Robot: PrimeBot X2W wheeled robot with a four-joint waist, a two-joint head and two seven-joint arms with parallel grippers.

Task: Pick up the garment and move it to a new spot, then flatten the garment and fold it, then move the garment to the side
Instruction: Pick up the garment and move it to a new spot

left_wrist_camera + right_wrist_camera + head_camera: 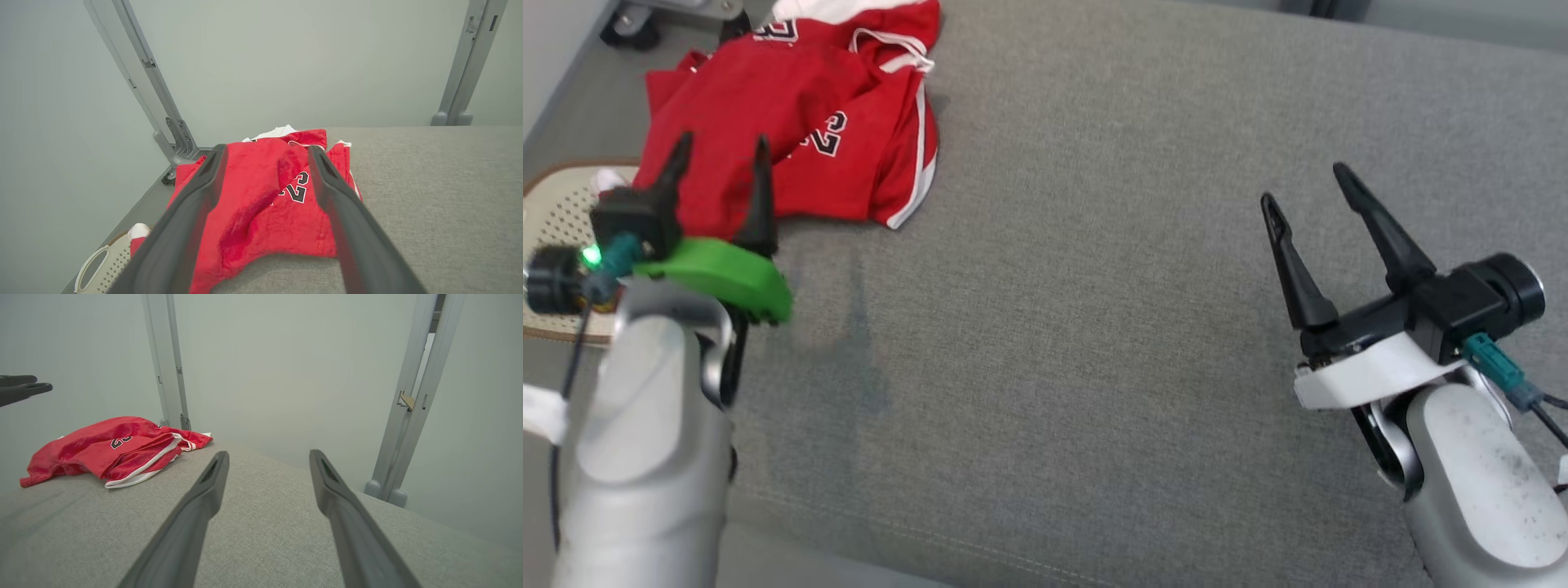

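Spread wide, gripping nothing: left gripper [724, 139], at the near edge of the crumpled red shirt [792, 122] lying far left on the grey cushion [1094, 327]. Spread just as wide and empty: right gripper [1303, 183], well apart on the right. Left of the shirt, a pale basket [556, 212].

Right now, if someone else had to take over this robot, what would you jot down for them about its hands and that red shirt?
Left gripper: open, empty, poised over the near edge of the red jersey.
Right gripper: open, empty, over bare grey cushion, well away from the jersey.
Jersey: crumpled at the cushion's far left corner, partly spilling over the left side towards a pale basket.
Done: nothing visible; the jersey is neither flattened nor folded.
Left: grasp it, move it to a new spot, flatten, fold, set aside.
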